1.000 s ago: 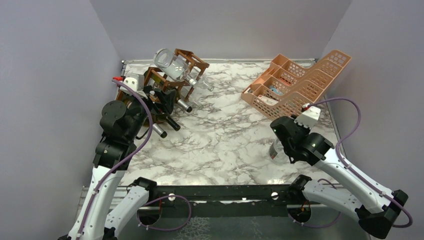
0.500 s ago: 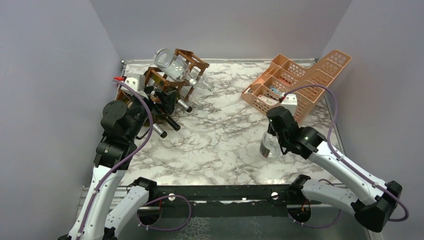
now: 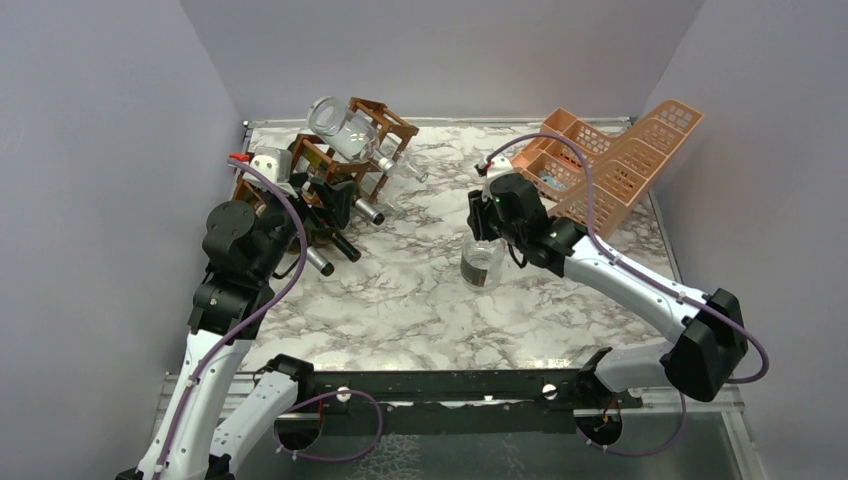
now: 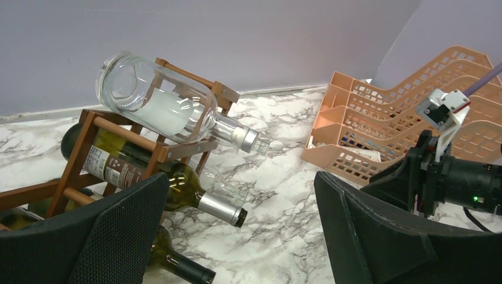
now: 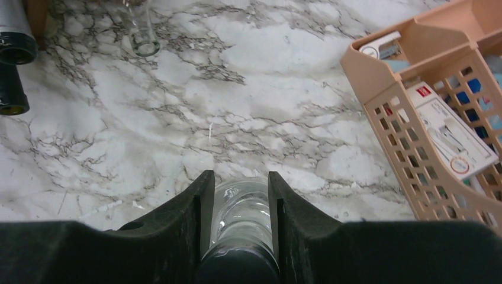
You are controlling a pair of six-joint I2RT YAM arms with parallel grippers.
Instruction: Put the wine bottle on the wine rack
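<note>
Top external view: my right fingers (image 3: 490, 236) are clenched on the clear glass wine bottle (image 3: 483, 263) at mid-surface, with the rack well off to the far left.

The bottle hangs upright from my grasp at its upper end, long axis vertical, base at or just above the white marble surface (image 3: 420, 295); I cannot tell which. The brown wooden lattice wine rack (image 3: 393, 124) stands in the far left corner, already carrying another clear bottle (image 3: 345, 130) on top and dark green bottles (image 4: 127, 165) below, all lying with necks pointing near and right. So I judge my bottle must travel left and away and be tipped onto its side to match. My left fingers (image 3: 328, 203) are spread wide and empty right beside the rack, far nearer to it than my right. The peach plastic perforated basket rack (image 3: 610, 170) sits far right, away from that path.
</note>
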